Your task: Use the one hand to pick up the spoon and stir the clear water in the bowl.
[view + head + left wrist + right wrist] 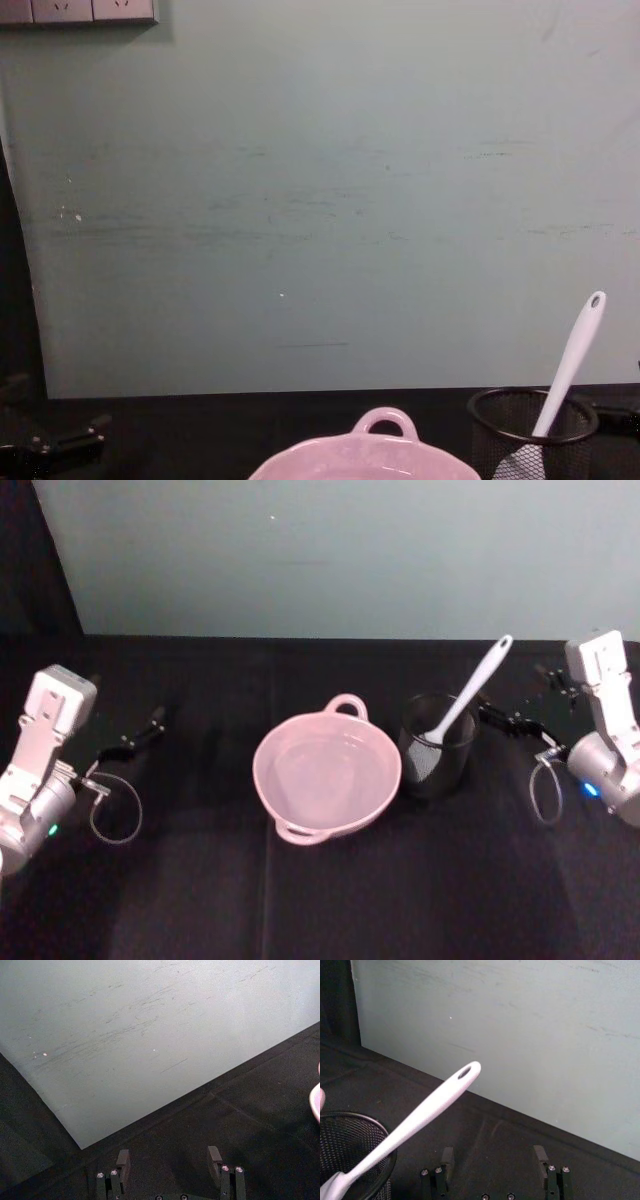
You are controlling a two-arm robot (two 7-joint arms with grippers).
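Observation:
The pink bowl (258, 772) sits mid-table, with faint glints of clear water (330, 770) inside it. Just right of it, the white spoon (470, 693) stands head-down in a black wire-mesh cup (438, 750), its handle leaning up to the right. My right gripper (497, 716) hovers low beside the cup's right side, open and empty. The right wrist view shows its open gripper (493, 1157) just short of the spoon handle (427, 1110). My left gripper (150, 728) rests far left, open (168, 1159). The chest view shows the bowl's loop handle (385, 423) and the spoon (570, 365).
A black cloth (320, 900) covers the table, and a pale green wall panel (350, 550) stands close behind it. Cable loops (115, 808) (545, 792) hang by the left wrist and the right wrist. Open room lies in front of the bowl.

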